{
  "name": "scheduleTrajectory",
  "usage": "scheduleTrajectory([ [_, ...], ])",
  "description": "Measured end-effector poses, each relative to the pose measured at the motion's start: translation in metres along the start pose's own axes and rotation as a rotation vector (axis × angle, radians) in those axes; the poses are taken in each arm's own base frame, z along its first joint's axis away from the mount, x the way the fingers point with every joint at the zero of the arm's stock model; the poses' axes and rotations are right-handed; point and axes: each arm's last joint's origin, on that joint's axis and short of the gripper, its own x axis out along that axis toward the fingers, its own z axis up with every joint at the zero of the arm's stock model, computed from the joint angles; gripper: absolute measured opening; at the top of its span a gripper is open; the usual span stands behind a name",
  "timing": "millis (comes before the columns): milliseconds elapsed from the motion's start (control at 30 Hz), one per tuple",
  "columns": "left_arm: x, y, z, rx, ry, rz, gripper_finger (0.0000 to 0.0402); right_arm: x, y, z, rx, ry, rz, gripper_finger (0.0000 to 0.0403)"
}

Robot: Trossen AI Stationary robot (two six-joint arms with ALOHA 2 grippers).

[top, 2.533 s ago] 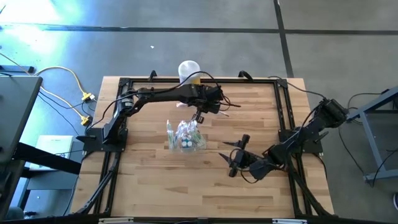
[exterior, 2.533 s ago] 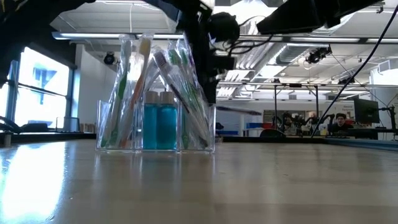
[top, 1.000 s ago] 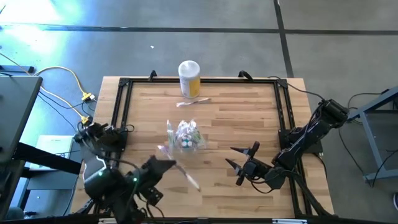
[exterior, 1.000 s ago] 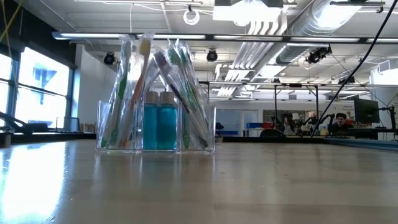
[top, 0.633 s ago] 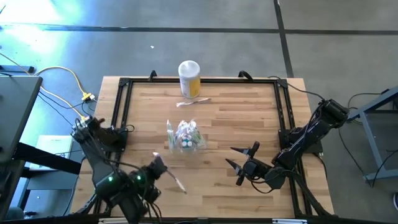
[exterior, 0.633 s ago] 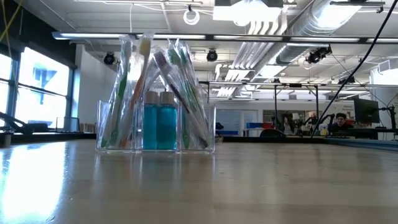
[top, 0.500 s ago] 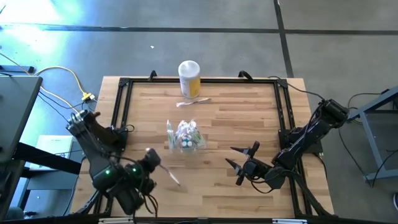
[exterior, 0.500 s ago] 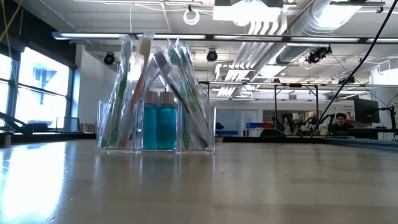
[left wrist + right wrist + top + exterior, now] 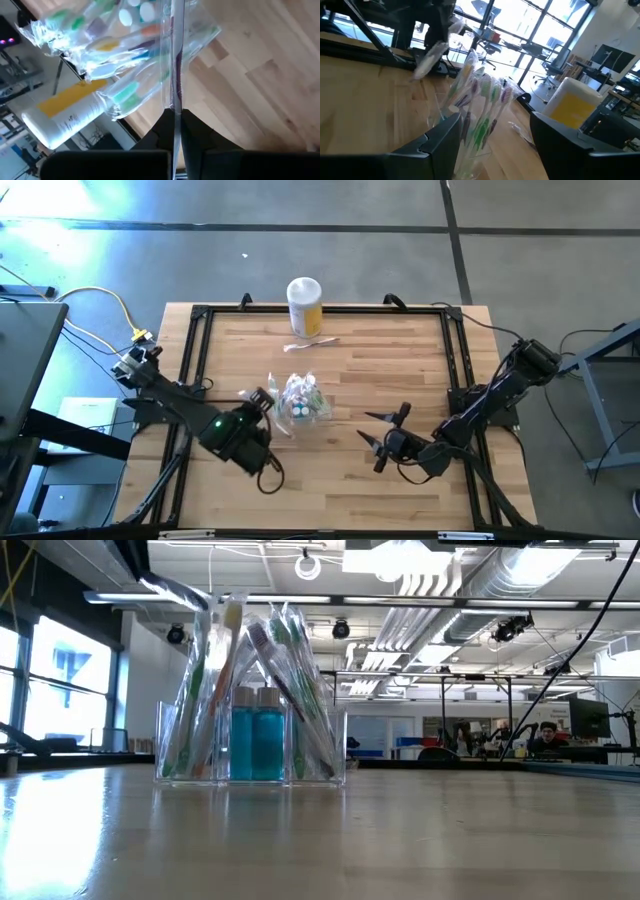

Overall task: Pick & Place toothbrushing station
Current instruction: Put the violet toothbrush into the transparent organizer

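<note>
1. My left fingers [image 9: 262, 402] are pinched tight on a wrapped toothbrush [image 9: 174, 75] in clear plastic; in my left wrist view the thin packet runs straight out from between them
2. Left arm is well above the left-middle of the desk [image 9: 400, 360], fingers just beside the left side of the toothbrushing station [image 9: 298, 400]
3. Station is near the desk's centre, a little left of the middle. Clear box, upright, resting on the wood
4. From the low view it holds two blue bottles [image 9: 256, 733] side by side in the middle, with wrapped toothbrushes [image 9: 290, 670] leaning inward on both sides, bristle ends up
5. Held toothbrush reaches toward the station's upper left; in the low view its tip shows just at the top of the leaning bundle. Can't tell if it's touching them
6. My right fingers [image 9: 384, 438] are spread wide, holding nothing. They hang over the right-middle of the desk, well apart from the station, pointed toward it
7. Right wrist view looks between my two dark fingertips [image 9: 442, 142] at the station, with the yellow jar [image 9: 575, 107] off beyond it
8. Yellow jar with white lid stands at the far edge of the desk, behind the station
9. One more wrapped item [image 9: 308, 344] lies flat on the wood between jar and station, touching neither
</note>
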Motion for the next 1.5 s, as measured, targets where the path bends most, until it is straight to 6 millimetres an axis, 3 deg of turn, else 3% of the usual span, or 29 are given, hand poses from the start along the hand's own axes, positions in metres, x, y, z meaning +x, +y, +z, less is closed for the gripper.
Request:
scheduleTrajectory([
  [400, 0.019, 0.026, -0.007, 0.011, 0.066, -0.022, 0.0005, 0.001, 0.0, -0.004, 0.013, 0.02, 0.011, 0.0229],
  [667, 0.02, 0.026, -0.007, 0.041, 0.064, -0.044, 0.0005, 0.002, 0.0, -0.004, 0.058, 0.021, 0.014, 0.0229],
  [933, 0.041, 0.022, -0.012, 0.066, 0.149, -0.064, 0.0006, 0.002, 0.001, -0.004, 0.083, 0.021, 0.037, 0.0229],
  [1500, 0.059, 0.04, -0.022, 0.033, 0.215, -0.084, 0.0006, 0.001, 0.001, -0.004, 0.082, 0.021, 0.038, 0.0229],
])
